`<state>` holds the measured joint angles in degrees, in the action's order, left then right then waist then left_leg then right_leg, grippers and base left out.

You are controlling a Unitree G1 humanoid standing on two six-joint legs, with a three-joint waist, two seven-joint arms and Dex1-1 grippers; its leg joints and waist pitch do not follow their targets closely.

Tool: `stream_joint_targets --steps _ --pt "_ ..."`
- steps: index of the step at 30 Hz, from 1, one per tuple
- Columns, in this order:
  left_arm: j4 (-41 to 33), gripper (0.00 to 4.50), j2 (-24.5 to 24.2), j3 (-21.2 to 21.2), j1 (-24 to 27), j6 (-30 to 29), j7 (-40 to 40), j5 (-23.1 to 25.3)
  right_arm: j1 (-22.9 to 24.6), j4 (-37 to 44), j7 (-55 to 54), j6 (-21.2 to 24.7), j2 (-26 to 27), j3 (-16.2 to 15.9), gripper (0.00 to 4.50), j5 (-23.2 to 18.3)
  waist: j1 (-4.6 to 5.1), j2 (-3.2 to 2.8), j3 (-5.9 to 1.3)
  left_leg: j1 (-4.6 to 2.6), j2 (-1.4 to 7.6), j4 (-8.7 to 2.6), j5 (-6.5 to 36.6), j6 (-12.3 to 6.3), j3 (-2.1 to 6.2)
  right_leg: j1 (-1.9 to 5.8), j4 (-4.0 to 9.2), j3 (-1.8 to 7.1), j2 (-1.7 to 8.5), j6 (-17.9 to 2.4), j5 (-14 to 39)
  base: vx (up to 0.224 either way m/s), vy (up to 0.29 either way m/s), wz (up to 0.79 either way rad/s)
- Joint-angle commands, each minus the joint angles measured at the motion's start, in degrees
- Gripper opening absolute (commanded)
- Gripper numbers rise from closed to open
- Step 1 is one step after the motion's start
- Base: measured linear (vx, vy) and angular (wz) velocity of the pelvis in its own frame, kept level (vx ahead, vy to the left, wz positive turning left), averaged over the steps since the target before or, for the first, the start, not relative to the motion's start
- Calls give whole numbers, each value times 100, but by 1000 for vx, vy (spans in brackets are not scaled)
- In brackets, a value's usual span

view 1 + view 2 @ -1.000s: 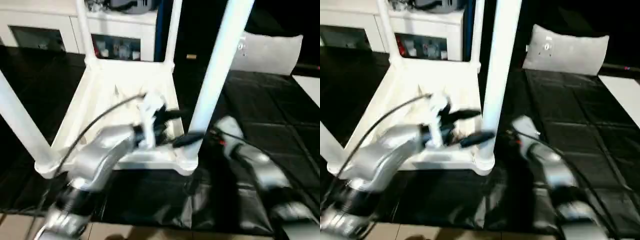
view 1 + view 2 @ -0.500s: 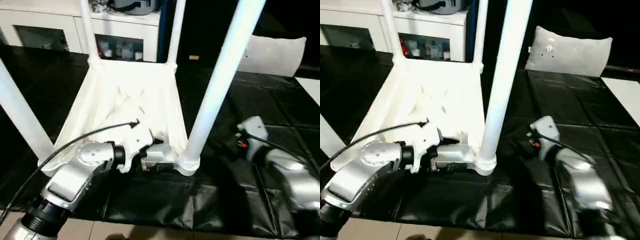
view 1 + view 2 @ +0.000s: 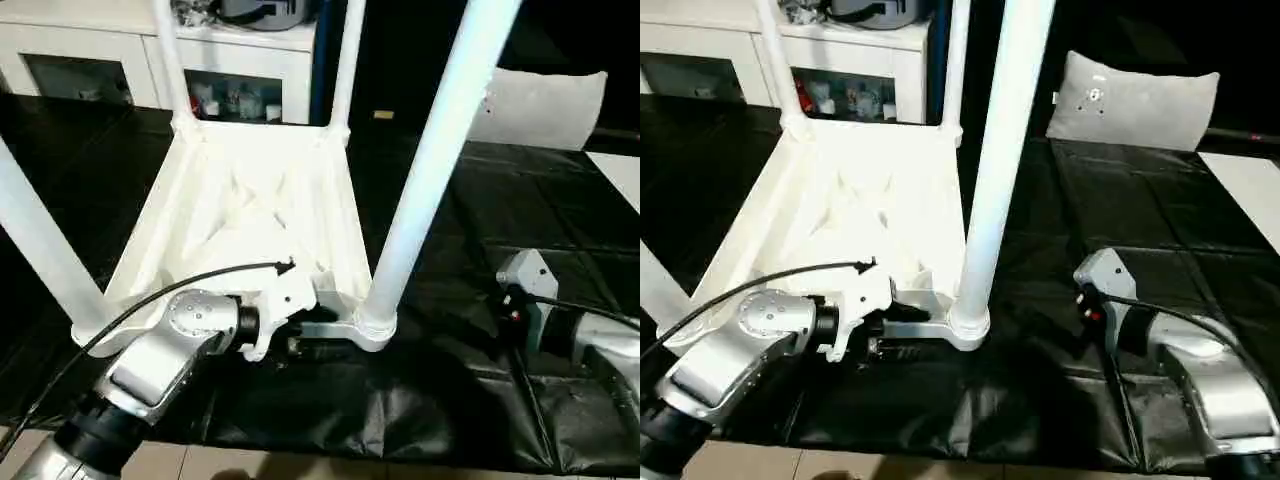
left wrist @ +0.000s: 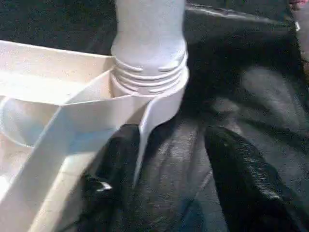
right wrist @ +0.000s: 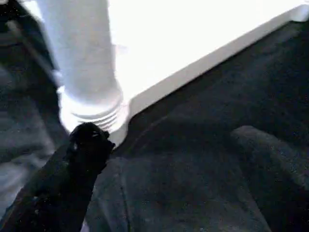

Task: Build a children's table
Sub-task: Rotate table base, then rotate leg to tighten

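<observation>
The children's table lies upside down on a black mat, its ribbed tabletop (image 3: 250, 200) facing up. All four white legs stand in the corner sockets; the near-right leg (image 3: 430, 160) is the closest to me. My left gripper (image 4: 171, 137) is low at the tabletop's near rim, just beside the near-right socket (image 3: 372, 325). It is open, with one finger (image 4: 120, 159) tucked against the rim and the other resting apart on the mat. My right gripper (image 5: 168, 137) is open and empty, down by the mat to the right of that same leg.
A white cabinet with glass doors (image 3: 100, 60) stands behind the table. A grey pillow (image 3: 545, 105) lies at the back right on the black mat (image 3: 480, 220). A strip of beige floor (image 3: 300, 465) runs along the mat's near edge.
My left gripper has come down from beside the near-right leg to the tabletop's near rim, its fingers narrowing. My right arm has drawn back to the right, away from the leg.
</observation>
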<state>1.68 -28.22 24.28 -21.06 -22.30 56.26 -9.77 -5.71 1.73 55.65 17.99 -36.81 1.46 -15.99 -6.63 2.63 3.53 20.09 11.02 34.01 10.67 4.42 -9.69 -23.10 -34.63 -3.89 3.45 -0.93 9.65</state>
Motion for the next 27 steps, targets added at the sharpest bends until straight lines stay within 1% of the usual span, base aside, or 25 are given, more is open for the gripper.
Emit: stream_joint_targets --steps 1,2,3,4,5,8,9,10,11,13,15,18,20,21,23,24,25,27 --pt "129 225 -13 35 -73 36 39 129 30 95 138 -36 -109 -11 450 -95 -26 -6 -294 -48 169 -428 1896 -147 98 177 681 202 455 -198 3493 0 0 0" --pt "220 210 -20 19 -153 42 83 100 41 150 309 63 -195 15 450 -219 -27 -32 -313 -50 174 -433 1897 -156 100 190 675 201 455 -252 3354 0 0 0" --pt "268 199 -38 22 -205 36 140 66 54 198 426 140 -259 19 450 -298 -32 -24 -321 -28 187 -449 1844 -168 110 222 641 205 453 -313 3161 0 0 0" --pt "298 193 -42 31 -235 31 178 64 49 196 474 152 -281 15 450 -312 -45 -28 -323 -36 192 -449 1822 -180 108 219 636 213 452 -331 3084 0 0 0" --pt "415 189 -55 77 -340 70 306 121 20 164 613 169 -328 -29 450 -323 -42 -10 -325 -26 195 -449 1776 -203 103 223 608 221 454 -401 2948 0 0 0" --pt "526 155 -23 75 -403 109 336 159 -10 122 667 138 -308 -89 450 -316 -60 -12 -340 -8 199 -440 1612 -214 94 241 580 239 474 -507 2733 0 0 0" --pt "530 151 -22 75 -406 109 340 158 -12 119 667 134 -304 -94 450 -315 -66 -10 -346 -8 205 -439 1550 -212 93 249 560 242 480 -559 2632 0 0 0" --pt "530 147 -34 94 -415 90 378 173 -23 105 660 133 -288 -117 450 -306 -72 -36 -349 -8 206 -439 1518 -207 95 253 549 244 480 -590 2565 0 0 0" --pt "516 138 -50 110 -413 77 402 187 -30 102 656 139 -276 -134 450 -302 -72 -34 -353 -7 211 -438 1471 -209 88 256 537 249 474 -649 2419 0 0 0" --pt "489 117 -74 126 -403 66 439 195 -35 113 660 161 -265 -169 450 -316 -83 -32 -356 -10 212 -436 1431 -210 82 264 521 251 473 -708 2306 0 0 0" --pt "482 110 -89 123 -403 83 483 194 -52 118 662 190 -252 -212 450 -324 -102 -35 -363 -10 216 -434 1370 -210 78 273 501 254 469 -765 2160 0 0 0" --pt "495 82 -98 123 -412 117 498 225 -77 106 663 199 -228 -235 450 -306 -120 -35 -364 -14 219 -436 1345 -195 75 281 492 257 472 -793 2100 0 0 0" --pt "415 71 -151 93 -392 106 516 252 -211 54 582 162 -105 -323 450 -242 -115 -37 -362 -10 218 -442 1368 -179 79 285 485 251 471 -804 2109 0 0 0" --pt "391 68 -165 84 -384 93 523 253 -241 46 559 160 -79 -352 450 -231 -108 -16 -356 -15 216 -440 1392 -174 75 279 493 252 476 -788 2176 0 0 0" --pt "370 50 -178 82 -378 79 525 257 -265 39 538 164 -55 -380 450 -217 -116 -38 -357 -28 221 -441 1400 -158 75 272 499 257 482 -781 2228 0 0 0" --pt "350 31 -197 86 -372 67 526 268 -303 12 509 145 -12 -420 450 -190 -128 -27 -358 -31 222 -439 1391 -152 72 270 498 260 476 -780 2204 0 0 0" --pt "340 31 -210 89 -368 64 529 276 -326 -6 495 133 15 -445 450 -174 -135 -13 -360 -27 226 -442 1376 -148 74 274 487 260 479 -784 2182 0 0 0" --pt "305 26 -262 93 -357 73 558 308 -410 -112 496 41 122 -542 450 -118 -145 -34 -361 -28 227 -448 1374 -124 76 268 475 263 481 -804 2141 0 0 0"
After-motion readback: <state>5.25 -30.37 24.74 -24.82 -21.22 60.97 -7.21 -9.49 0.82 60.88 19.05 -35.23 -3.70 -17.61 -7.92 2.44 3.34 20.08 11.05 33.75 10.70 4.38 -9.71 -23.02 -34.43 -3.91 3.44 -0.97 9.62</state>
